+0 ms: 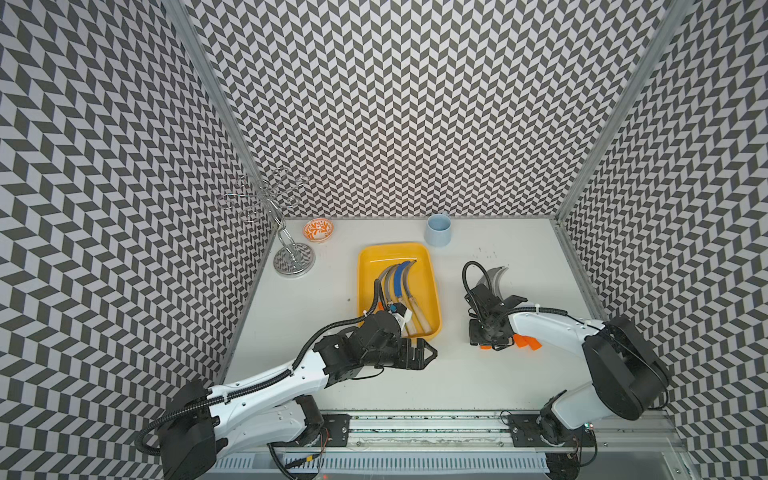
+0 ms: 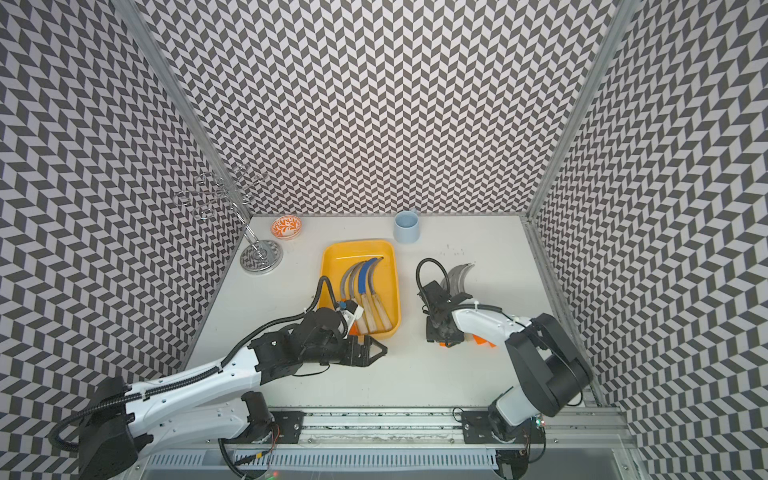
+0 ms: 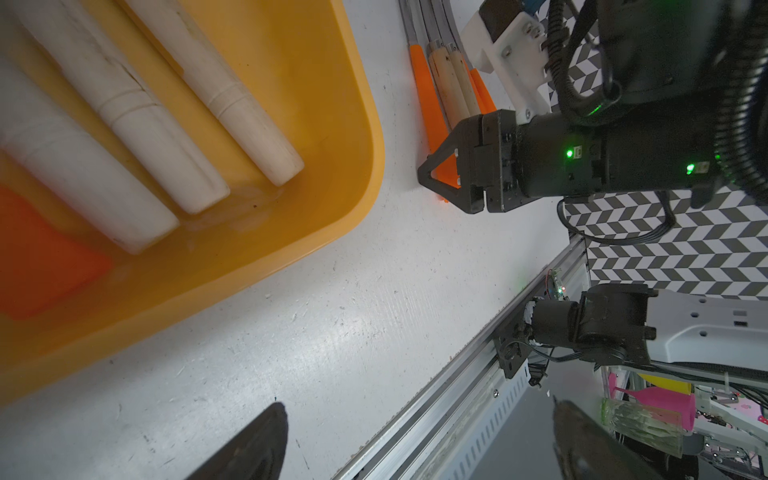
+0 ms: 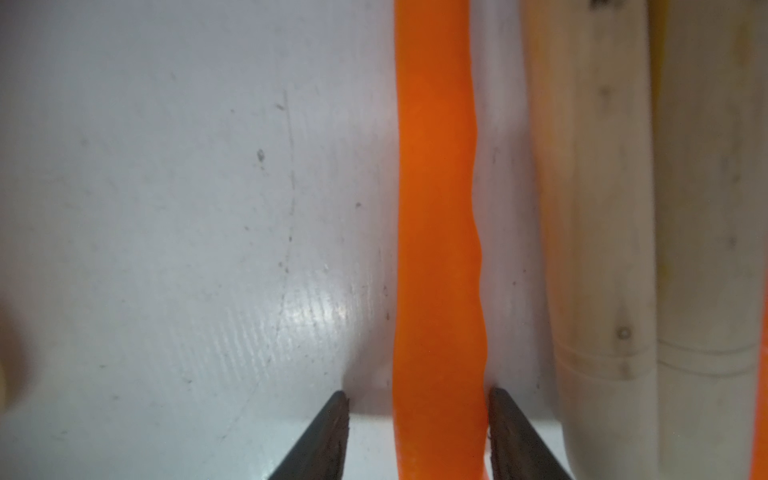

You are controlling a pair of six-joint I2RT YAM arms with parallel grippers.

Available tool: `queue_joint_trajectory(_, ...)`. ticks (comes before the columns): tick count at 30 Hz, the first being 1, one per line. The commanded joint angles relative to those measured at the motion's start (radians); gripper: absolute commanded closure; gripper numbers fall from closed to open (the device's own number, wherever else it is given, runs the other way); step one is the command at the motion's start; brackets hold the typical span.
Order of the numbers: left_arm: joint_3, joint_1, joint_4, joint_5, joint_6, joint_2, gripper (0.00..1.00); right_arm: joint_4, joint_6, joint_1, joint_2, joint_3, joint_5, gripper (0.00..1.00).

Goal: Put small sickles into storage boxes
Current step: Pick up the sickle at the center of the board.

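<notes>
Lying in yellow tray [image 1: 390, 248], four sickles [image 1: 401, 277]; several loose sickles [image 3: 441, 77] beside it.

No legible text, label, brand or number anywhere; wrist views perhaps too blurred.

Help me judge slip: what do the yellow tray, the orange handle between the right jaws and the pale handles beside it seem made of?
Yellow tray: likely plastic; uniform colour, rounded moulded corners, soft sheen.
Orange handle: probably smooth plastic or rubber; even bright colour, no grain.
Pale handles beside it: wood, seemingly unvarnished; grain streaks, a knot, turned grooves.
</notes>
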Motion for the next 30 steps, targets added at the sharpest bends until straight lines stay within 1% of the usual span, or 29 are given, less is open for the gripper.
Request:
queue_joint_trajectory(1, 0.036, -0.003, -0.011, -0.018, 0.013, 0.005, 0.00, 0.042, 0.011, -0.006, 0.024, -0.024, -0.015, 0.53)
queue_joint_trajectory(8, 0.047, 0.006, -0.025, -0.019, 0.025, 0.005, 0.00, 0.054, 0.011, -0.005, 0.049, -0.031, -0.015, 0.70)
queue_joint_trajectory(10, 0.051, 0.011, -0.033, -0.020, 0.028, 0.003, 0.00, 0.053, 0.013, -0.005, 0.047, -0.035, -0.013, 0.77)
queue_joint_trajectory(13, 0.057, 0.019, -0.043, -0.020, 0.035, -0.004, 0.00, 0.048, 0.008, -0.005, 0.042, -0.030, -0.013, 0.86)
queue_joint_trajectory(17, 0.061, 0.031, -0.054, -0.020, 0.037, -0.014, 0.00, 0.027, 0.003, -0.006, 0.019, -0.017, -0.007, 0.90)
queue_joint_trajectory(27, 0.099, 0.073, -0.098, -0.022, 0.073, -0.026, 0.00, -0.045, -0.031, -0.004, -0.094, 0.072, -0.025, 0.91)
queue_joint_trajectory(30, 0.108, 0.094, -0.105, -0.015, 0.083, -0.026, 0.00, -0.060, -0.048, -0.006, -0.109, 0.101, -0.025, 0.91)
